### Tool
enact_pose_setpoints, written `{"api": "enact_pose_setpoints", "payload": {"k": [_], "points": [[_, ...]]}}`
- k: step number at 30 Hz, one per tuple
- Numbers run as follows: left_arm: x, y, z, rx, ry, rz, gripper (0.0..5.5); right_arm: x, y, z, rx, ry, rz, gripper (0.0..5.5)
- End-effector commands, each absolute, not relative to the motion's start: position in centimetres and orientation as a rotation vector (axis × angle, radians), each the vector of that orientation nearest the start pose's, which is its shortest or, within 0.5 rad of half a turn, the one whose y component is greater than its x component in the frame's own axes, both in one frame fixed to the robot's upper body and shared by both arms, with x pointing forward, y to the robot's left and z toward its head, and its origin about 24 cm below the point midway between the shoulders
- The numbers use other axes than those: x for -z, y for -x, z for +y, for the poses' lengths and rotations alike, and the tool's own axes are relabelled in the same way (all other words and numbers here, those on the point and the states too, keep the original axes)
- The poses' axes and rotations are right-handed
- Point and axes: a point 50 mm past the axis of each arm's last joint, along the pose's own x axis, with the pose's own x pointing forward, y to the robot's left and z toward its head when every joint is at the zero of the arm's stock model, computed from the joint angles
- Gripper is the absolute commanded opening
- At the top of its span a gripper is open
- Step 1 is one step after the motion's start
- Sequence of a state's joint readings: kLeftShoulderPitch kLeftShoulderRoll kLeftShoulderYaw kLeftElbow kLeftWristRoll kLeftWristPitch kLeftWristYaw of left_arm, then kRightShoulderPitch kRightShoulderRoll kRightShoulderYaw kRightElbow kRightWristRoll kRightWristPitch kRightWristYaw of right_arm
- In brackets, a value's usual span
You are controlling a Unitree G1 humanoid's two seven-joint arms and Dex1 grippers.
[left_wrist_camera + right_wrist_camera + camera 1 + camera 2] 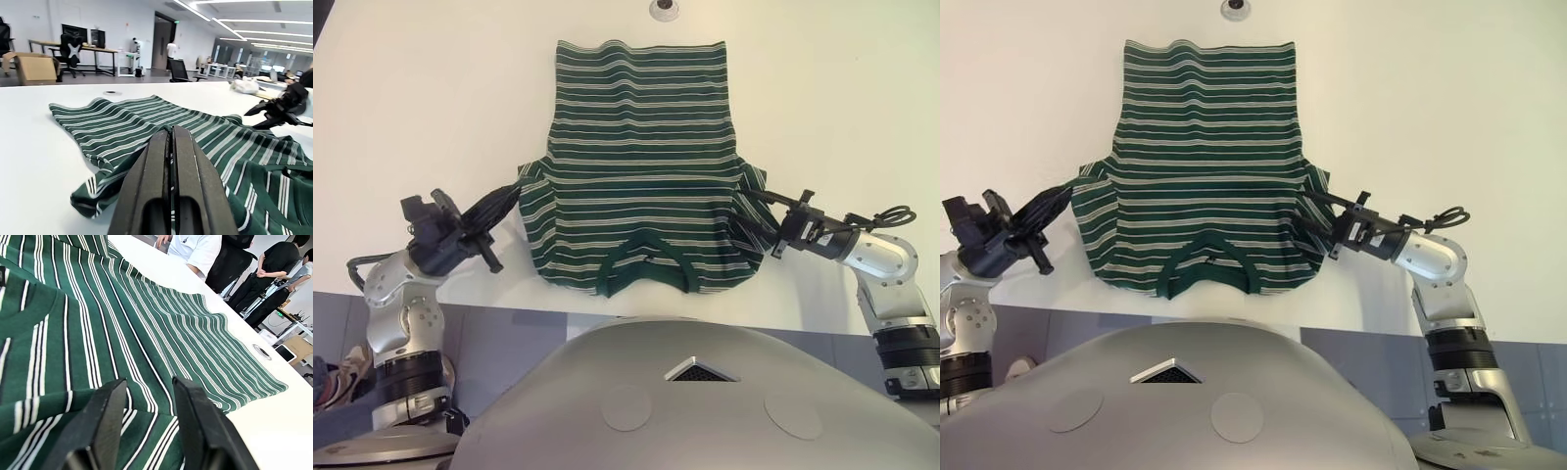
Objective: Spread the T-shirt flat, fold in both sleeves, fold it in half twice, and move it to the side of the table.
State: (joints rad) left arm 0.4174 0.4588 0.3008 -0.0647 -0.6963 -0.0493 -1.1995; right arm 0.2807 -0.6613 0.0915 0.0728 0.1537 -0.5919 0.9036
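The left arm [401, 284] bends inward at the elbow, forearm low; the left gripper [171, 129] has its 2 fingers pressed flat together; the right arm [876, 257] mirrors it; the right gripper [149, 384] holds its 2 fingers apart.

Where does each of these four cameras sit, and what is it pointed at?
Left eye: on the head, facing forward and down at the shirt on the table; both arms show.
Right eye: beside it, same scene, same arms.
Left wrist: on the left arm, looking low across the shirt; left gripper, shut, in front.
Right wrist: on the right arm, looking over the shirt; right gripper, open.
Shared: all see the shirt.
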Motion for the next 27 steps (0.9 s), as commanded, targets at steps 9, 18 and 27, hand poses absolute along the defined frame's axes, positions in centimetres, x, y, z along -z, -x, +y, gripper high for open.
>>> {"api": "enact_pose_setpoints", "payload": {"k": [9, 18, 27], "points": [[-3.6, -14.8, 23.0, 0.847, 0.092, 0.063, 0.03, -3.6, -16.6, -22.0, -1.058, 0.527, 0.004, 1.74], [-2.7, -15.1, 21.0, 0.887, 0.019, 0.087, 0.03, -3.6, -16.6, -22.0, -1.064, 0.533, 0.002, 1.74], [-1.2, -14.8, 19.7, 0.931, -0.105, 0.155, 0.03, -3.5, -16.4, -21.8, -1.066, 0.527, 0.004, 1.74]]}}
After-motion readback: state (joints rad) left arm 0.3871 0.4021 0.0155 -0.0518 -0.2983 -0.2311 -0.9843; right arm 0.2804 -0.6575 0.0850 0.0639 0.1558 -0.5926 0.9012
